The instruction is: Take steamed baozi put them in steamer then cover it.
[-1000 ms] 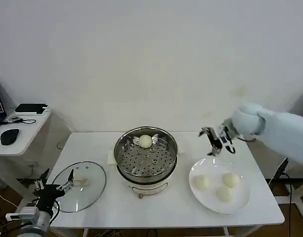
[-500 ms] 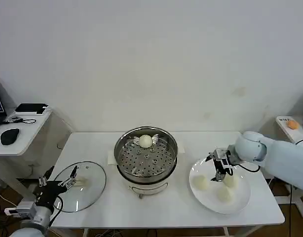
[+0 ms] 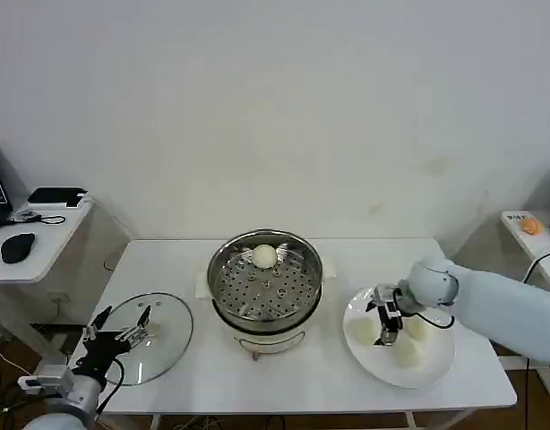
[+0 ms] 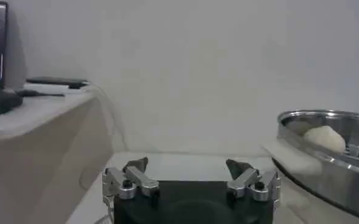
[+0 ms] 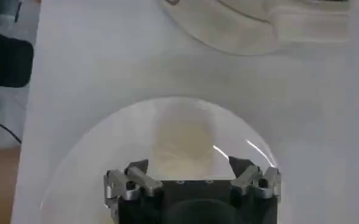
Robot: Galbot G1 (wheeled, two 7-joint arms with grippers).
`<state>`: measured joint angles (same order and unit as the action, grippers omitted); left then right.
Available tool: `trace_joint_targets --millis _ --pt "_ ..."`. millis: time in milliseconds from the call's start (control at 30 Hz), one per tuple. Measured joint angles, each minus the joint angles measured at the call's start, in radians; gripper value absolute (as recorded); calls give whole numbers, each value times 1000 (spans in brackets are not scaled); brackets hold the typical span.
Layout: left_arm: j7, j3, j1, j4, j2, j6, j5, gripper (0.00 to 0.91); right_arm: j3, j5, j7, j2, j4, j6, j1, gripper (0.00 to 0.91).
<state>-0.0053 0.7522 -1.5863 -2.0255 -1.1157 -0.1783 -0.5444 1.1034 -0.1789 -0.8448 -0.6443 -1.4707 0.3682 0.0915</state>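
White bench against a bare wall: right end effector now down at the plate for the next bun.

Left end effector [image 3: 123,338], fingers apart, idle over the glass lid [image 3: 148,337] at the bench's left edge. Steamer [image 3: 265,279] at centre, uncovered, one bun [image 3: 264,256] on its tray. A second ago the right end effector [image 3: 383,324] was up beside the steamer; now it sits low over the white plate [image 3: 436,367], fingers apart around the nearest bun [image 5: 182,140]. Three buns remain; grasp looks imminent.
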Motion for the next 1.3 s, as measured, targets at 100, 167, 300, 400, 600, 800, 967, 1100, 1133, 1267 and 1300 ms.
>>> trace_joint_targets --millis 100,167,300,400,600,800,967,1100,1133,1267,1300 --pt "-2 -4 3 -1 0 -5 -2 907 -6 9 -7 -18 14 6 -16 887" --pt "-4 -5 4 -1 0 -7 -3 907 -8 16 -9 -26 20 10 -24 826" --pt "-6 -6 4 -1 -5 -11 -6 907 -14 30 -10 -36 36 19 -29 776" --pt "-6 -7 4 1 -6 -11 -6 907 -18 38 -9 -45 45 24 -36 736" --pt "-8 -6 4 1 -10 -11 -8 907 -22 44 -13 -55 47 33 -39 665" --pt "-9 -9 4 -1 -10 -13 1 907 -21 41 -23 -53 44 34 -27 645" --pt "-13 -9 9 -2 -8 -16 3 907 -10 30 -42 -36 30 34 4 645" --pt "-12 -9 9 -3 -5 -16 3 907 -10 15 -51 -15 11 33 48 655" --pt "-12 -9 10 -3 -3 -17 2 907 -10 9 -53 -9 7 33 61 655" --pt "-15 -8 10 -8 4 -23 2 907 9 -23 -57 2 -10 35 137 655" --pt "-16 -9 11 -10 6 -26 2 907 18 -33 -57 2 -14 36 164 655"
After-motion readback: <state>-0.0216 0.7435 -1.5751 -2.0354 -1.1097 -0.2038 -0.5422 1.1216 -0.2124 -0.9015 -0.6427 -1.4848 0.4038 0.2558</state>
